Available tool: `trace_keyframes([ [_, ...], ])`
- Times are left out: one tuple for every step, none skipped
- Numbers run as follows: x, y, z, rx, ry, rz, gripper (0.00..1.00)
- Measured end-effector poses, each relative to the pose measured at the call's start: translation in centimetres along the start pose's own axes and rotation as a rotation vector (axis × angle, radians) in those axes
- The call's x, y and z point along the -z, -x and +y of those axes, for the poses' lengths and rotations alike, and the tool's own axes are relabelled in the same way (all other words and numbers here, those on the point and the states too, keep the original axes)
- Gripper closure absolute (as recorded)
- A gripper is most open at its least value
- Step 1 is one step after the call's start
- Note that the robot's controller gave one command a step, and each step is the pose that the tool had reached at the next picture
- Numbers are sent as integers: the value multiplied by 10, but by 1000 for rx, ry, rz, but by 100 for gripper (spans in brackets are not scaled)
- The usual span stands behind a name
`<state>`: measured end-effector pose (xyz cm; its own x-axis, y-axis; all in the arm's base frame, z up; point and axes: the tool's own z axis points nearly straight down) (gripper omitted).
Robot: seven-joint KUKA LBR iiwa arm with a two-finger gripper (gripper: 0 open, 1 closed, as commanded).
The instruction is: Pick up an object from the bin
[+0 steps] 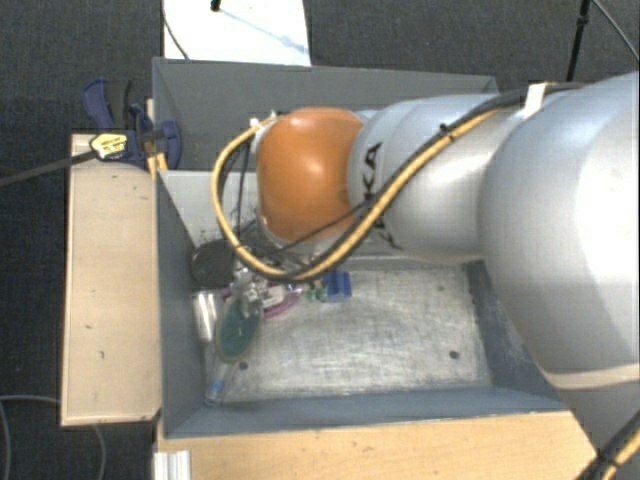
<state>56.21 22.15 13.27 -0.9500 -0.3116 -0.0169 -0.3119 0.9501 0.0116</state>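
**A:** Where do we see free room in the bin (400, 333)?

**B:** The right and the middle of the grey floor are bare, a scratched, dull metal. All the small things lie crowded against the left wall, and the sloping grey walls close them in there.

**A:** What are these things?

**B:** A black rounded thing (212, 261) is near the back left corner, and a clear tube (205, 315) lies along the left wall. Just beside the tube we see a dark green oval piece (238, 334), smooth and flat. To its right there is a thin purple piece (280, 306), then a small blue block (338, 286).

**A:** And the arm (470, 188)?

**B:** It comes in from the right, thick and silver-white, with a yellow and black cable (300, 265) looping around its orange cover (305, 173). The gripper (248, 286) hangs under this cover, low over the heap. It is just above the green oval piece and beside the purple one.

**A:** Is it open or closed?

**B:** We cannot tell, because the cover and the cable hide it. We see nothing held in it.
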Motion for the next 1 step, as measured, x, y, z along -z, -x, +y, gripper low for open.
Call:
trace_keyframes([
  [92, -2, 0, 26, -11, 5, 100],
])
